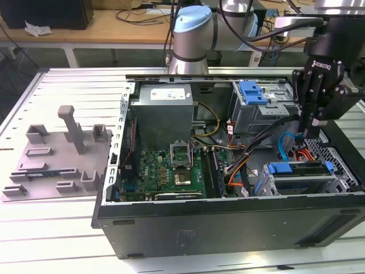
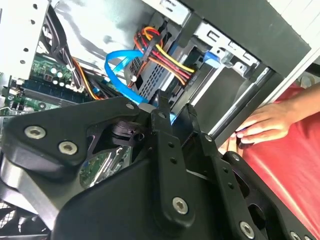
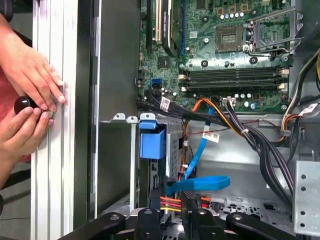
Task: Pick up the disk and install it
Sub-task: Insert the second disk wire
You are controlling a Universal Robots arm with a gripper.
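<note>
The disk (image 1: pixel 296 173), silver with a blue frame, lies in the drive bay at the open computer case's (image 1: pixel 228 220) near corner, on the exterior view's right. My gripper (image 1: pixel 311 130) hangs just above and slightly behind it. The fingers (image 2: pixel 162 117) stand a narrow gap apart with nothing between them; blue plastic shows behind the gap. In the first wrist view the bay's blue end piece (image 3: pixel 152 142) sits beyond the gripper (image 3: pixel 172 217), with a blue data cable (image 3: pixel 200 182) and red-yellow power wires (image 3: pixel 170 201) in between.
A grey drive cage with a blue latch (image 1: pixel 254 91) stands at the case's back. The motherboard (image 1: pixel 171 171) fills the case's middle. A grey fixture plate with posts (image 1: pixel 63 154) lies on the table to the left. A person's hands (image 3: pixel 30 90) rest on the table rail beside the case.
</note>
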